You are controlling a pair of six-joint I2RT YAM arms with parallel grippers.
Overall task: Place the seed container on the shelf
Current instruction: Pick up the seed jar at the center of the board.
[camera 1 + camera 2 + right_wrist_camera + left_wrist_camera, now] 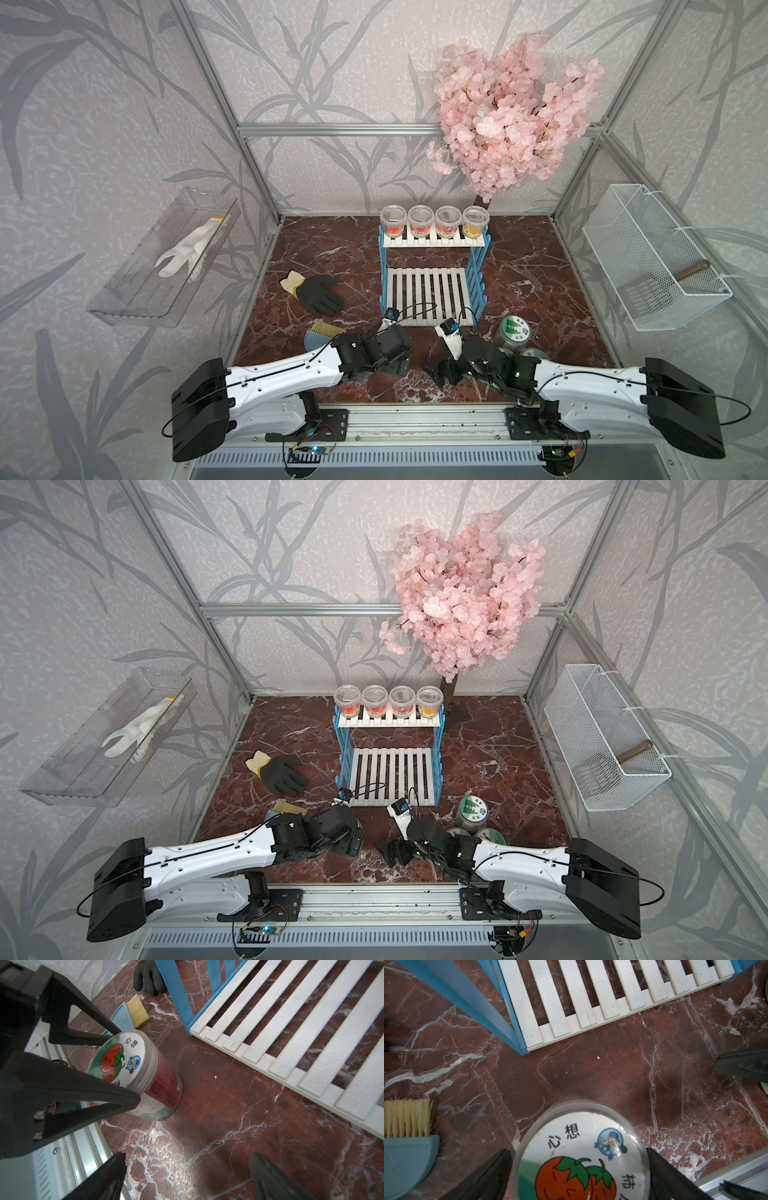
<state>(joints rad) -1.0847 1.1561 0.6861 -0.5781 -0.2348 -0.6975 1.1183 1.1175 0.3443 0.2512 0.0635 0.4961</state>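
The seed container (158, 1088) stands upright near the front edge of the table (228, 1126), short of the shelf (432, 291). The left claw (578, 1152) straddles it fully spread; the right claw (187, 1163) gapes empty. Likely light, rigid, slick-sided: squeeze mid-body, below the lid (116, 1059).

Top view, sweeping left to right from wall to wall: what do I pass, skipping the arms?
Clear wall tray → black glove → shelf → green-lidded jar → white wire basket. The brush is left out because it overlaps the glove's span.
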